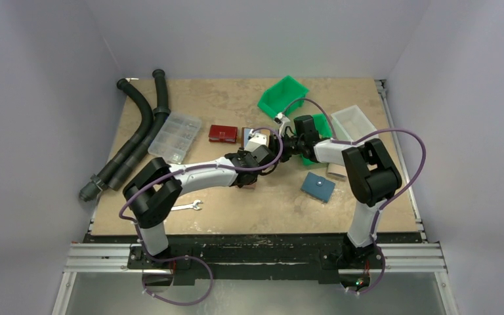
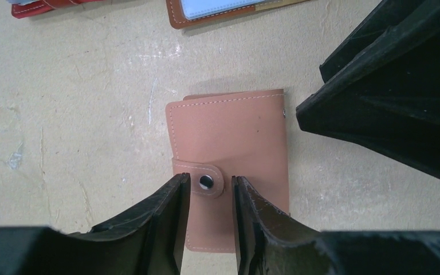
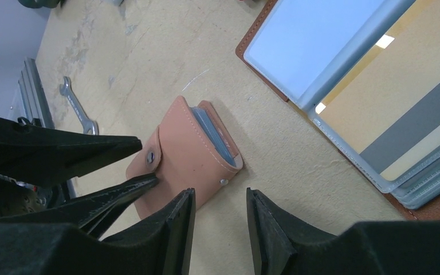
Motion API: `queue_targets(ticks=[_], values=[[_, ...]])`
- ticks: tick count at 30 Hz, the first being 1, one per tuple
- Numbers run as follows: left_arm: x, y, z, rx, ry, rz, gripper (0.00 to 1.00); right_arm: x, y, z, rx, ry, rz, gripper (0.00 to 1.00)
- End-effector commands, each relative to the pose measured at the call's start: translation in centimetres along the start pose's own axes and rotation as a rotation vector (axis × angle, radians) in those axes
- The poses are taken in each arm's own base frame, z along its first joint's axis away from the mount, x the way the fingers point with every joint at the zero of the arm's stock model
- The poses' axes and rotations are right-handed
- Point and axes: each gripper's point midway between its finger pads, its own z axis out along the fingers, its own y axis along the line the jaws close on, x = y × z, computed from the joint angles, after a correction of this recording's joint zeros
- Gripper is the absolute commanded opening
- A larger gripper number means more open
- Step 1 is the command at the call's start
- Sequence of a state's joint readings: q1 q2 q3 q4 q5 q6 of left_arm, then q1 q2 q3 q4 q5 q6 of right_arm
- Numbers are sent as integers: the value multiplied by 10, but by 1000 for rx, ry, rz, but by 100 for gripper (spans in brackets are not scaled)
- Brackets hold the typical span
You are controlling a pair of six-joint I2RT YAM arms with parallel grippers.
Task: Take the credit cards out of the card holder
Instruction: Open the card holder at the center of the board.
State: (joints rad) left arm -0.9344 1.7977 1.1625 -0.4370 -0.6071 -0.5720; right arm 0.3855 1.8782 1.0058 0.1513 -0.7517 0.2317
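Wallet (image 2: 229,137) before open holder (image 2: 175,14); cards (image 3: 389,109) apparently inside.

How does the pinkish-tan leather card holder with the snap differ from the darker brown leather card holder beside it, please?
The pinkish-tan leather card holder is folded shut with its tab snapped; the darker brown leather card holder lies open. The tan one shows blue-grey card edges at one side; the brown one shows card faces through clear plastic sleeves. Both are stitched and lie flat on the table.

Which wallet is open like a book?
The dark brown wallet, spread open with its clear card sleeves showing. The pinkish-tan wallet beside it is snapped shut.
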Motion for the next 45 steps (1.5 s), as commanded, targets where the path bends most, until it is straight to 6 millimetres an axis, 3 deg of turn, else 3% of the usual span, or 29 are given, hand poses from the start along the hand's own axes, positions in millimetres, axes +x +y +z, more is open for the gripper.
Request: queue_targets(ticks=[1,29,31,37,40,45], values=[[-20,10,-17,8,-64,-27,36,-15,7,0,-33,-26,-21,45],[21,19,18,21,52,9,37,-8,11,7,-45,2,-33,47],[23,22,19,21,57,8,35,-7,12,8,-50,8,-33,47],[38,32,27,34,96,-9,8,-5,16,10,-59,16,-42,47],[43,38,29,31,106,-13,0,-5,19,10,-64,19,-48,46],[44,43,27,34,103,-13,0,-4,27,12,-90,25,-65,47]])
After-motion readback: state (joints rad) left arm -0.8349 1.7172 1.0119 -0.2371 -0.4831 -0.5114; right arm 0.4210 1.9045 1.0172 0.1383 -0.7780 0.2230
